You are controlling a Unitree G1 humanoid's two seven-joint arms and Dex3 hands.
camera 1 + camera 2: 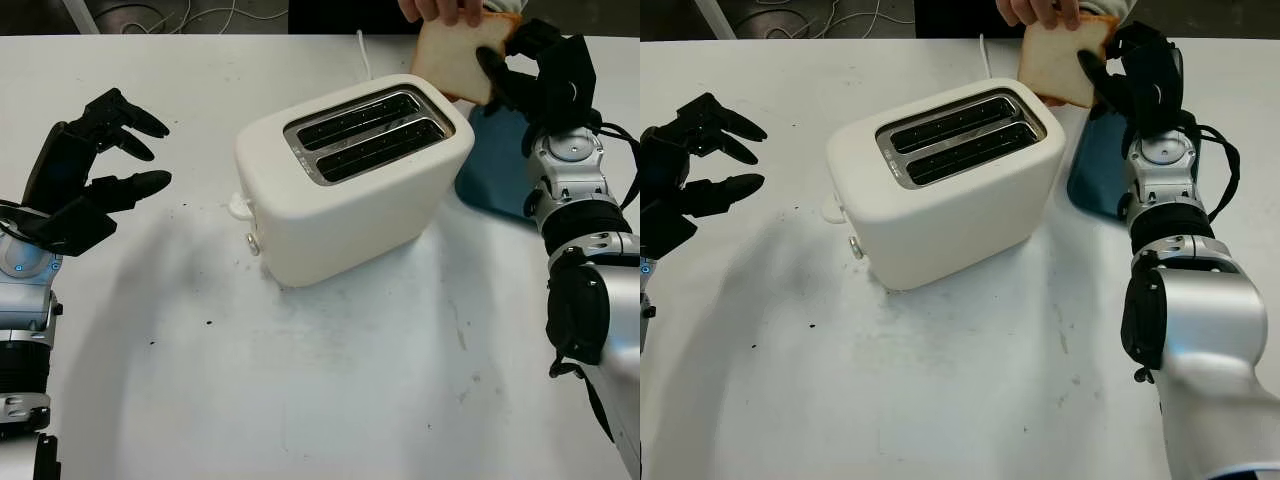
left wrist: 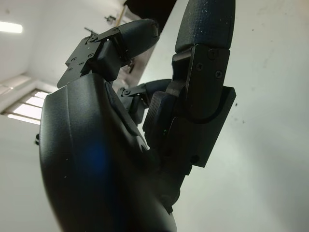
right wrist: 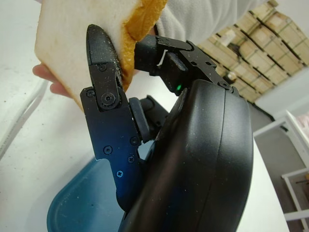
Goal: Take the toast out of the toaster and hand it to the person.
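Observation:
A slice of white toast (image 1: 455, 60) hangs in the air past the far right corner of the white two-slot toaster (image 1: 350, 210). My right hand (image 1: 515, 62) is shut on its right edge, thumb on the face (image 3: 72, 43) and a finger behind the crust. A person's hand (image 1: 445, 10) reaches in from the far edge and pinches the top of the same slice. Both toaster slots (image 1: 365, 135) look empty. My left hand (image 1: 110, 150) is open above the table, left of the toaster and apart from it.
A dark blue tray (image 1: 495, 170) lies on the white table (image 1: 330, 380) under my right hand, just right of the toaster. The toaster's white cord (image 1: 363, 52) runs toward the far edge. Its lever and knob (image 1: 245, 215) face my left hand.

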